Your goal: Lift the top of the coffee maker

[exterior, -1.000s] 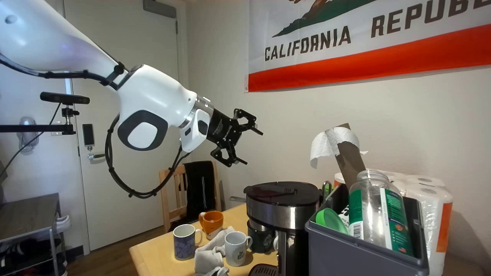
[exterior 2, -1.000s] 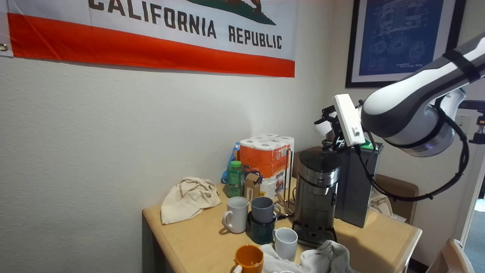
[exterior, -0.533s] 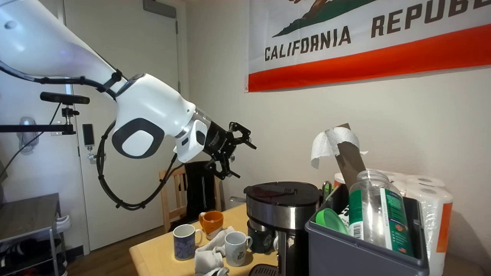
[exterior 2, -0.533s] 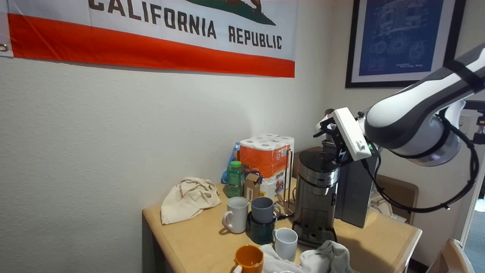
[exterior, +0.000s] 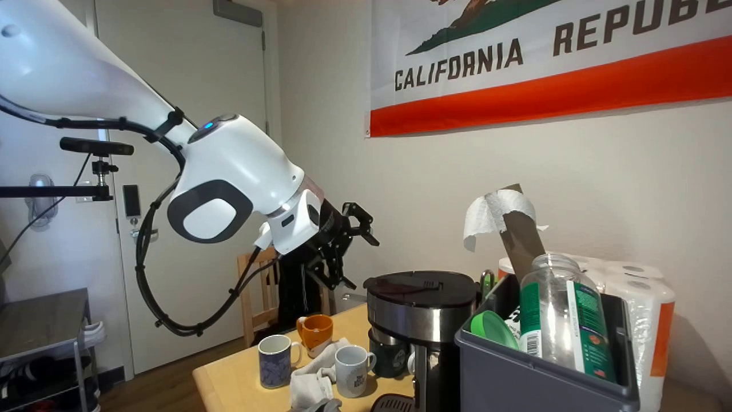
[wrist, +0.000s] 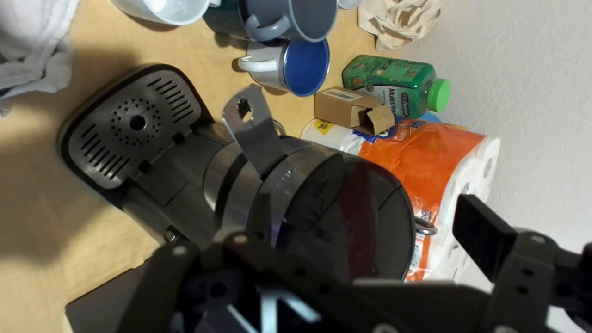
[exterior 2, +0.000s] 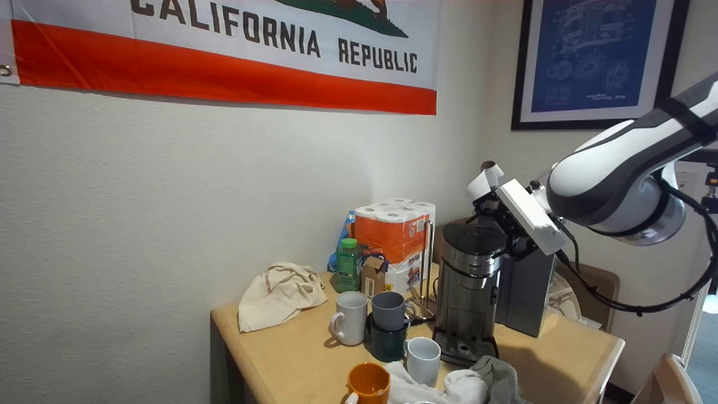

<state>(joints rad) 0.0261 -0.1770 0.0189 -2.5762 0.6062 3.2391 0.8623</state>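
On top of the coffee maker (exterior: pixel 426 323), the lid (exterior: pixel 423 289) is sitting flat, all the way down. In an exterior view the gripper (exterior: pixel 361 263) hangs at roughly 10 o'clock from it, with a little gap between the lower fingertip and the lid's edge. The fingers (wrist: pixel 483 226) are spread wide, pretty obvious in the wrist view, with the lid showing between them.

Wrist view is also where you get the whole drip tray (wrist: pixel 136 120), out at 10 o'clock from the lid, and the jagged hole in the metal tab (wrist: pixel 256 138) poking out at about 10:30. The bottle (wrist: pixel 388 85) and box (wrist: pixel 337 107) show there too, around 12. For a look inside the bin (exterior: pixel 532 383) you need an exterior view: clear jar (exterior: pixel 563 332), green cap (exterior: pixel 493 330).

That bin covers the coffee maker's lower 4 o'clock side. In an exterior view a white casing (exterior 2: pixel 532 217) hides much of the gripper, and black fingers over a black lid are tough to make out. The wrist view loses the lid's 6 o'clock edge behind the blurry gripper.
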